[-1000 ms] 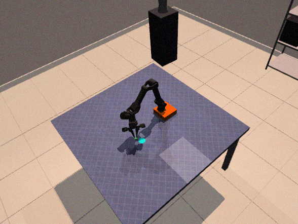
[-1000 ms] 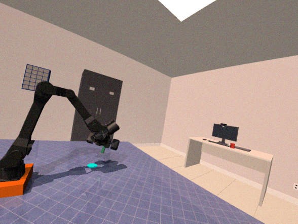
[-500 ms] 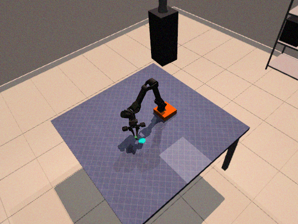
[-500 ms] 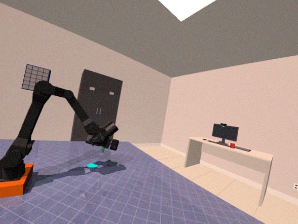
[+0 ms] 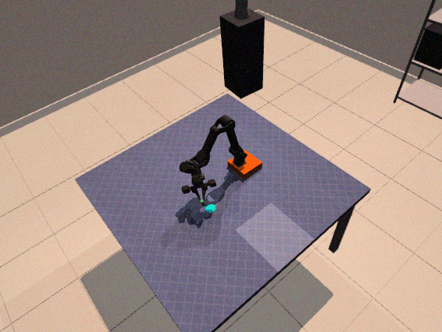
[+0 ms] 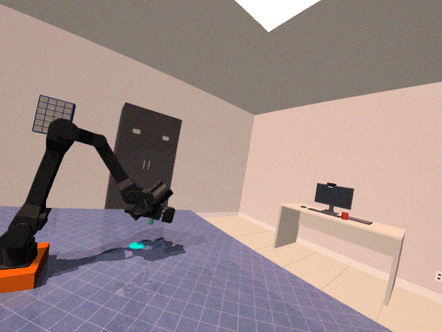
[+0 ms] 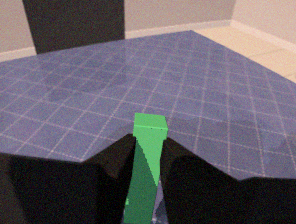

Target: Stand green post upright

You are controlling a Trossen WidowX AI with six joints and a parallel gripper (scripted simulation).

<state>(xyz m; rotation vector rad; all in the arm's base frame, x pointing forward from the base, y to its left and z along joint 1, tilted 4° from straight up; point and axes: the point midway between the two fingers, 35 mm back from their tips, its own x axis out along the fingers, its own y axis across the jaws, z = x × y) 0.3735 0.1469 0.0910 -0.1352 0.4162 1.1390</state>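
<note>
The green post (image 5: 202,201) (image 6: 151,221) (image 7: 150,131) is held off the table. In the exterior view its lower end shows below the gripper, close to upright with a slight lean. My gripper (image 5: 202,200) (image 7: 147,144) is shut on the post, with one dark finger on each side of it in the wrist view. The cyan circle (image 5: 210,208) (image 6: 136,245) lies flat on the table. In the exterior view the post hangs above table level and to the right of the circle. Most of the post is hidden by the gripper in the top and exterior views.
The arm's orange base (image 5: 245,164) (image 6: 19,279) stands on the blue gridded table (image 5: 158,180) (image 6: 225,300). A pale rectangle (image 5: 274,233) lies on the table toward its edge in the top view. The arm's shadow falls around the circle.
</note>
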